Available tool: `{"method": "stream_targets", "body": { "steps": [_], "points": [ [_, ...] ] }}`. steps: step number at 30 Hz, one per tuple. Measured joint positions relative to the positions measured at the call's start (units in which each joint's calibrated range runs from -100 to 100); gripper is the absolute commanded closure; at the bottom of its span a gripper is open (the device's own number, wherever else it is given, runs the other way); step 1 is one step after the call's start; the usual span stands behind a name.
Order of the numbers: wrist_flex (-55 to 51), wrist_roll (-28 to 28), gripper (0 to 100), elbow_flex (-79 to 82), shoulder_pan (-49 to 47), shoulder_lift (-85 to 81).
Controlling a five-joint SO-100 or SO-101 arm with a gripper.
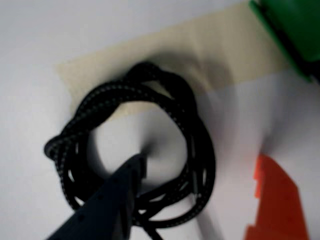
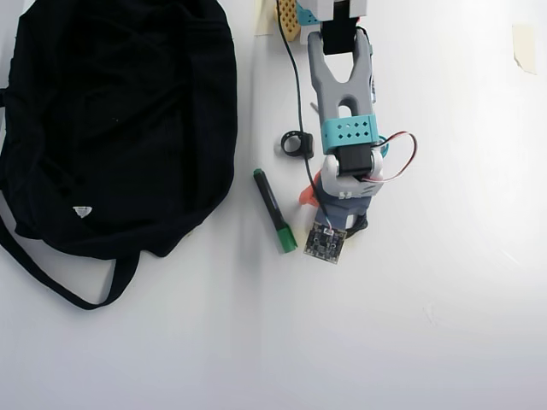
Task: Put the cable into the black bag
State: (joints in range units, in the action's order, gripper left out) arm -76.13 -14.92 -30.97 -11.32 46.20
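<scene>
White tabletop (image 2: 444,325), braided coiled cable (image 1: 190,120), soft black bag (image 2: 120,111), hand (image 1: 200,167) spread wide.

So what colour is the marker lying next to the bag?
Black barrel with a green cap, clearest in the overhead view: marker.

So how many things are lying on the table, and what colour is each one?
Black: 3, namely the black bag, the cable coiled under the robot's hand, and a small ring.
Green and black: 1, a marker.
Total: 4 things.
</scene>
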Motion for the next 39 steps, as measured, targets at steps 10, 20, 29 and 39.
{"method": "stream_targets", "body": {
  "steps": [10,20,29,39],
  "points": [
    [0.00,0.00,79,0.00,0.22,0.00],
    [0.00,0.00,91,-0.39,0.29,0.00],
    [0.00,0.00,97,-0.39,0.29,0.33],
    [0.00,0.00,98,-0.31,0.29,0.33]
  ]
}}
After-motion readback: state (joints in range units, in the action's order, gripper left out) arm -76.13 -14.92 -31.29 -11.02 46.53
